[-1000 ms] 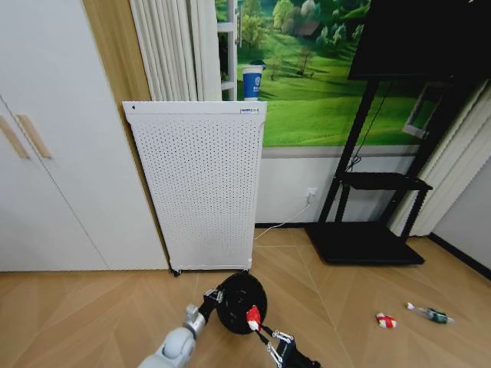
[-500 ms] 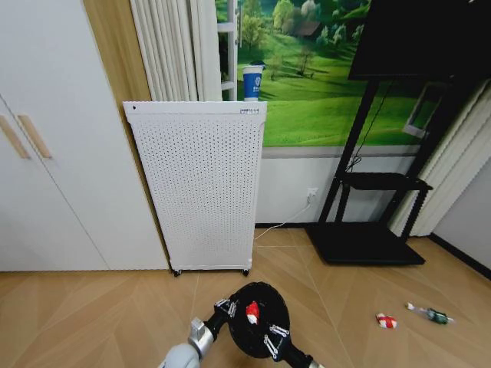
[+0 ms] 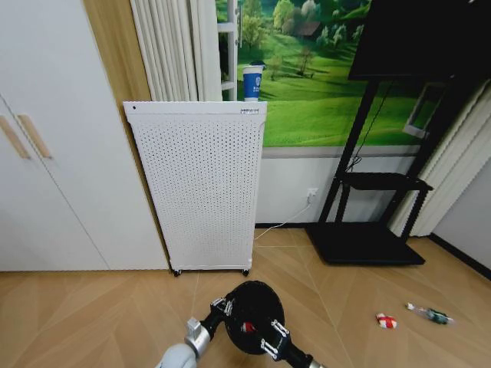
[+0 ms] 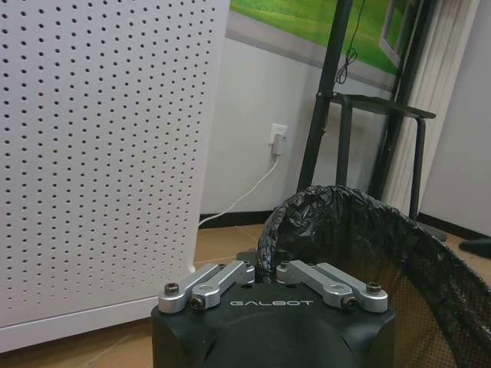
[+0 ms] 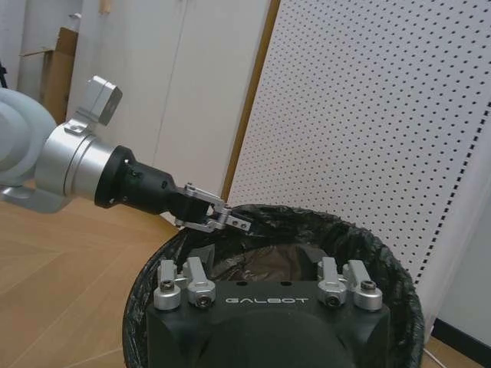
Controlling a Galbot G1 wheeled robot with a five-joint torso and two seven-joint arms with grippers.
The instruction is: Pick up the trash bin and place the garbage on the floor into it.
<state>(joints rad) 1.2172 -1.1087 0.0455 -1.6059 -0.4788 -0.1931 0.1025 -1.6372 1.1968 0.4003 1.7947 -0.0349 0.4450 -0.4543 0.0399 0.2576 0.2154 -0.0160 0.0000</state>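
Note:
The black mesh trash bin [image 3: 257, 310] hangs low over the floor in front of the white perforated appliance. My left gripper [image 3: 222, 308] is shut on its rim [image 4: 268, 245]; the right wrist view shows that gripper [image 5: 230, 222] pinching the lined edge. My right gripper [image 3: 270, 337] is over the bin's mouth [image 5: 307, 230] on the near side, open, with its fingers [image 5: 178, 282] spread wide. A red wad of garbage [image 3: 247, 328] lies inside the bin. A red-and-white wrapper [image 3: 386, 320] and a green-and-white bottle-like piece [image 3: 432, 314] lie on the floor to the right.
The white perforated appliance [image 3: 201, 184] stands just behind the bin, with a blue cup [image 3: 252, 82] on top. A black TV stand [image 3: 368, 241] is at the right, white cabinets [image 3: 54, 153] at the left. A cable [image 4: 242, 195] runs to a wall socket.
The red wad has left my right gripper and now lies in the bin. The right gripper has opened. The bin has shifted slightly right and higher.

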